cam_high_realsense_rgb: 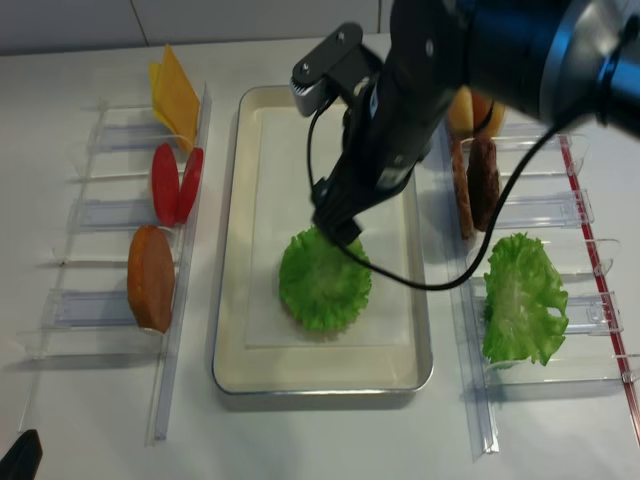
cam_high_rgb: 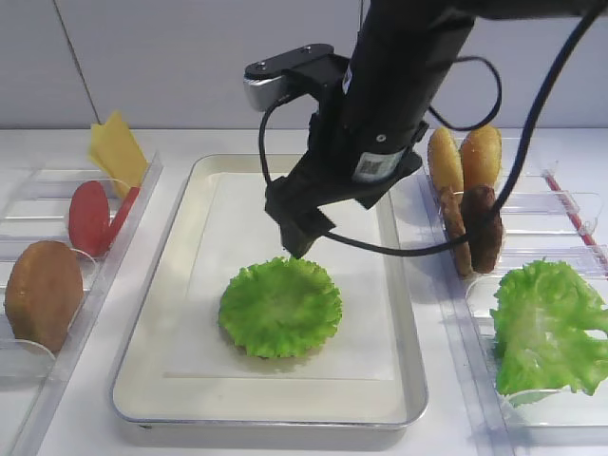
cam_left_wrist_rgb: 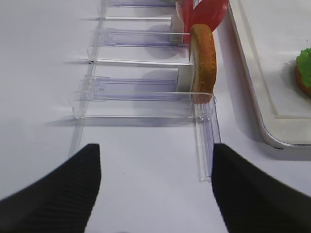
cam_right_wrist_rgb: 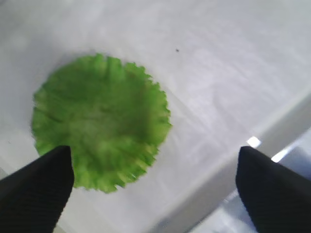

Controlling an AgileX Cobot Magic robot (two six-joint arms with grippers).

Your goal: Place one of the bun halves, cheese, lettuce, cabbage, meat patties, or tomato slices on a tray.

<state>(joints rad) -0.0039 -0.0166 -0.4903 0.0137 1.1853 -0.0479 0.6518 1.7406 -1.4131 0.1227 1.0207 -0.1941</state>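
The round ruffled lettuce [cam_high_rgb: 280, 306] lies flat near the middle of the cream tray [cam_high_rgb: 399, 404], and a brown disc edge shows under it. My right gripper [cam_high_rgb: 299, 242] hangs just above the leaf's far edge, open and empty. The right wrist view looks down on the lettuce [cam_right_wrist_rgb: 99, 121] with the right gripper [cam_right_wrist_rgb: 155, 187] spread wide and nothing between its fingers. My left gripper [cam_left_wrist_rgb: 155, 189] is open over bare table, close to the end of a clear holder [cam_left_wrist_rgb: 204, 145].
Clear holders on the left carry cheese [cam_high_rgb: 119, 150], tomato slices [cam_high_rgb: 90, 217] and a bun half [cam_high_rgb: 43, 293]. On the right stand bun halves [cam_high_rgb: 464, 157], meat patties [cam_high_rgb: 475, 228] and a large irregular green leaf [cam_high_rgb: 546, 328].
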